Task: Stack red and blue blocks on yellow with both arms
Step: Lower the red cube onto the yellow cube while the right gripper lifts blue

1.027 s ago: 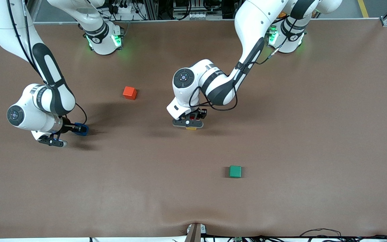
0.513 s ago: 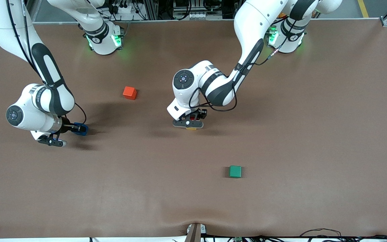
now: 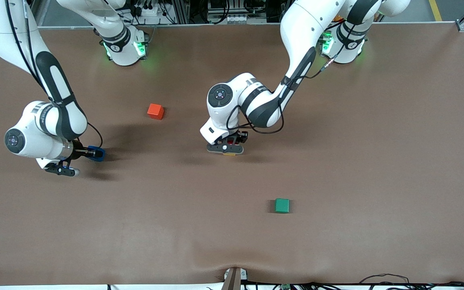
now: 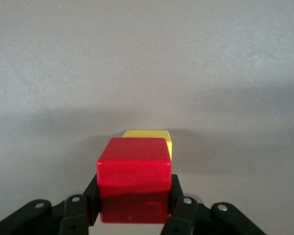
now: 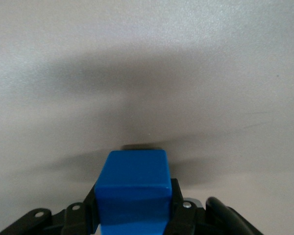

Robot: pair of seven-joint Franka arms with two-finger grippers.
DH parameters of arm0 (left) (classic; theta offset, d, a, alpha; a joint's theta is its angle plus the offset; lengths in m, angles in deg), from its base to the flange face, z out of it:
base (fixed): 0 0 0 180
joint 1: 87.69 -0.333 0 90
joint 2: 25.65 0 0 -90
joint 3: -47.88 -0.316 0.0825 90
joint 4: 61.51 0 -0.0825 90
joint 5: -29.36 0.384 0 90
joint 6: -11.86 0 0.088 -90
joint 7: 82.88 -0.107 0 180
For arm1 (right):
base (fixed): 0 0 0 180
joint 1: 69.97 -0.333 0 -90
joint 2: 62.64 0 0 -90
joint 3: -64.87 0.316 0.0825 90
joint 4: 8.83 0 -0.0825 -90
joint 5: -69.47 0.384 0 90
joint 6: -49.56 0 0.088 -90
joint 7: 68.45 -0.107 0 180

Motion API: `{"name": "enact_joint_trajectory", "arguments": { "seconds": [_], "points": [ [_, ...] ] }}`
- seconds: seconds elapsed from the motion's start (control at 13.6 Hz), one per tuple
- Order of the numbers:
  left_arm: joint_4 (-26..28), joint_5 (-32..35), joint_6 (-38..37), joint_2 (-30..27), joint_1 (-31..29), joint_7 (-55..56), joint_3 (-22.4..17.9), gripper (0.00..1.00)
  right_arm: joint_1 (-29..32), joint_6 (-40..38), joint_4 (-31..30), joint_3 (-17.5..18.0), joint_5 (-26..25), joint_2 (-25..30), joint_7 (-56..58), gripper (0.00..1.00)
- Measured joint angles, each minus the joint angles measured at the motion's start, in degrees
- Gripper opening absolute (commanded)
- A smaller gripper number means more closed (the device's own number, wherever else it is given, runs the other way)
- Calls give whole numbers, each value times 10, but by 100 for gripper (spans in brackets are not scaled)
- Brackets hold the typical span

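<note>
My left gripper (image 3: 228, 146) is shut on the red block (image 3: 230, 141) and holds it just over the yellow cube (image 3: 228, 154) near the table's middle. Only a sliver of the yellow cube shows under the gripper. In the left wrist view the red block (image 4: 133, 178) sits between the fingers (image 4: 179, 198), with the yellow cube (image 4: 148, 136) partly hidden under it. I cannot tell if they touch. My right gripper (image 3: 91, 153) is shut on the blue block (image 3: 96, 153) low over the table at the right arm's end. The blue block (image 5: 133, 188) also shows in the right wrist view.
An orange-red cube (image 3: 155, 111) lies between the two grippers, farther from the front camera than both. A green cube (image 3: 282, 205) lies nearer to the front camera than the yellow cube, toward the left arm's end. The brown table (image 3: 377, 161) holds nothing else.
My right arm has risen slightly, carrying the blue block. My left gripper with the red block has hardly moved.
</note>
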Motion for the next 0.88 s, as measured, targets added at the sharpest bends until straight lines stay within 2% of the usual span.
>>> {"name": "enact_joint_trajectory", "arguments": {
  "seconds": [0.66, 0.73, 0.81, 0.88],
  "points": [
    [-1, 0, 0, 1, 3, 0, 0, 0, 0, -35, 26, 0, 1, 0, 0, 17],
    [-1, 0, 0, 1, 3, 0, 0, 27, 0, -36, 28, 0, 1, 0, 0, 17],
    [-1, 0, 0, 1, 3, 0, 0, 99, 0, -39, 31, 0, 1, 0, 0, 17],
    [-1, 0, 0, 1, 3, 0, 0, 100, 0, -43, 33, 0, 1, 0, 0, 17]
  ]
}}
